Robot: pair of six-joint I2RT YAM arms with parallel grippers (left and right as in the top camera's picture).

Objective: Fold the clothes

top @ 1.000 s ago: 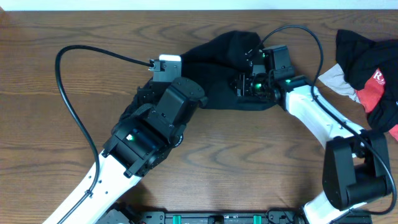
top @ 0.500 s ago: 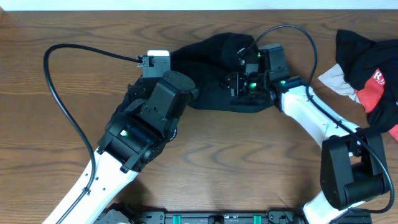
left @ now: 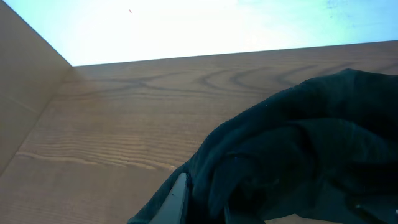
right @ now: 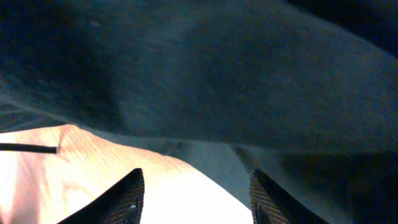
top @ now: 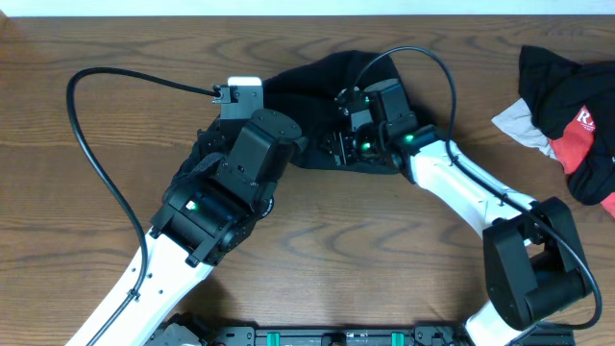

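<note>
L gripper (left: 185, 198) closed, R gripper (right: 196, 198) jaws apart

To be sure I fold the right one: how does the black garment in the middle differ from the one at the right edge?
The black garment is plain all black and lies in the middle; the black-and-red garment bears white lettering and lies at the right edge. Both are crumpled, unfolded.

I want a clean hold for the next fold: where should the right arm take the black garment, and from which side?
Likely the near edge of the black garment, where it thins to a flat lip on the bare table. Approach from that side, the fingers of the right gripper straddling the lip; farther in, the cloth looks thickly bunched.
</note>
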